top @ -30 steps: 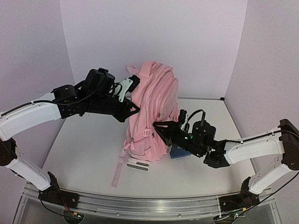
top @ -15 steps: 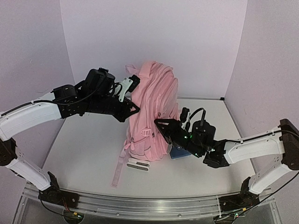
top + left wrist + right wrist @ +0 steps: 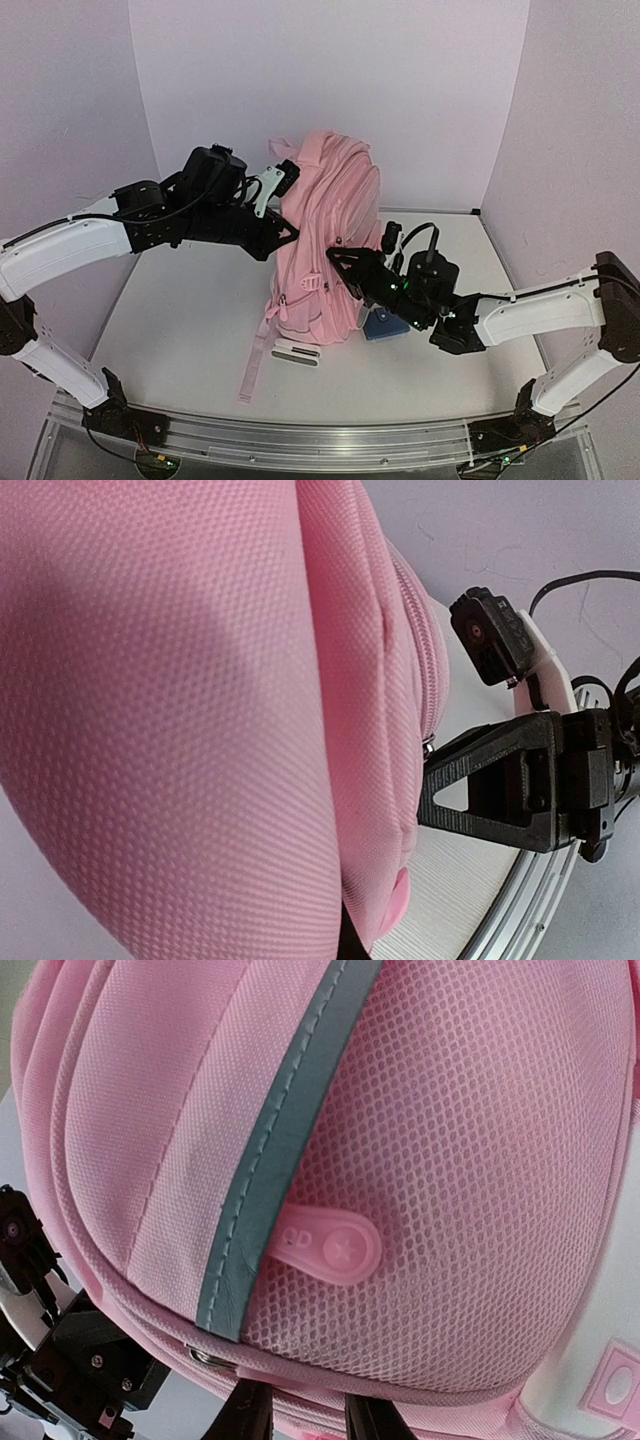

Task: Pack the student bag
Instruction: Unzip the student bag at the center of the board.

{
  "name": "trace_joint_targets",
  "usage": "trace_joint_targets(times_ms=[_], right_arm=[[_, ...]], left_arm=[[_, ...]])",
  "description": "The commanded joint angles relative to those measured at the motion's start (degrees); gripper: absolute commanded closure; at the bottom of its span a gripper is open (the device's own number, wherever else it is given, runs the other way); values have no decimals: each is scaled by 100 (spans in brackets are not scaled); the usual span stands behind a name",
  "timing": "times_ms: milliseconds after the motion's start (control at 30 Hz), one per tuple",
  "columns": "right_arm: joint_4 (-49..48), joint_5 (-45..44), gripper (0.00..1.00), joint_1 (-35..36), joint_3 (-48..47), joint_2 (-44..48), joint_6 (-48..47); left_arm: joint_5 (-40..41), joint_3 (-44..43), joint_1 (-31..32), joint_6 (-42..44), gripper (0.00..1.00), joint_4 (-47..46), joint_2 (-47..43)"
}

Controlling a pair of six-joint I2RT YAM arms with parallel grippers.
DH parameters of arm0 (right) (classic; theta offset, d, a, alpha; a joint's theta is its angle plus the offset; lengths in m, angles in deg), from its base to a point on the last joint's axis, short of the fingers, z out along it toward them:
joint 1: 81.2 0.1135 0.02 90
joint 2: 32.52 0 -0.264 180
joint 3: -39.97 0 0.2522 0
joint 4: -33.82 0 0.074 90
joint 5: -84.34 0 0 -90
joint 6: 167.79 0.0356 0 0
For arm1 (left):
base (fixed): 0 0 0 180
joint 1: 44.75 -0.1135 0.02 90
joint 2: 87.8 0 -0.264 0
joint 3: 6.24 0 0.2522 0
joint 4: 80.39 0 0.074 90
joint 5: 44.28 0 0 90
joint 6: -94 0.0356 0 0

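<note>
"Standing or lying, the backpack (image 3: 325, 240)?"
"Upright, mid-bench (image 3: 180, 320), toward the back wall, with one strap (image 3: 255, 365) trailing to the near edge."
"And the left claw (image 3: 288, 232)?"
"Fingers together, against the bag's upper left side. Whether any fabric is pinched, I cannot tell."
"The right claw (image 3: 334, 258)?"
"About halfway up the bag's right side, fingers (image 3: 250, 1415) a little apart, tips at the pink cloth just under a mesh pocket (image 3: 450, 1160) with a rubber zip tab (image 3: 330, 1247)."
"Anything else?"
"A flat white thing (image 3: 297, 352) lies at the bag's foot. A blue thing (image 3: 382, 326) sits just beside the bag, under the right arm."
</note>
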Motion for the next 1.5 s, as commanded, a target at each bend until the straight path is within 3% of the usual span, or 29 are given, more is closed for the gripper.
trace_joint_targets(times_ms=[0,333,767,1033,1233,1467], right_arm=[[-608,-404,76,-174,-249,-43,-173],[-958,-339,85,-174,-532,293,-980],[-898,-831,86,-171,-923,605,-1553],[-264,-1122,85,-327,-1123,888,-1960],[335,-763,86,-715,-1528,1072,-2064],[846,200,93,-1230,-2070,835,-1356]], left_arm=[[-176,-290,33,141,100,44,-14],[-123,-349,31,198,100,92,47],[-167,-201,32,75,100,172,-11],[-93,-60,29,50,100,212,-53],[-27,82,28,46,100,193,-167],[45,240,25,482,100,271,-147]])
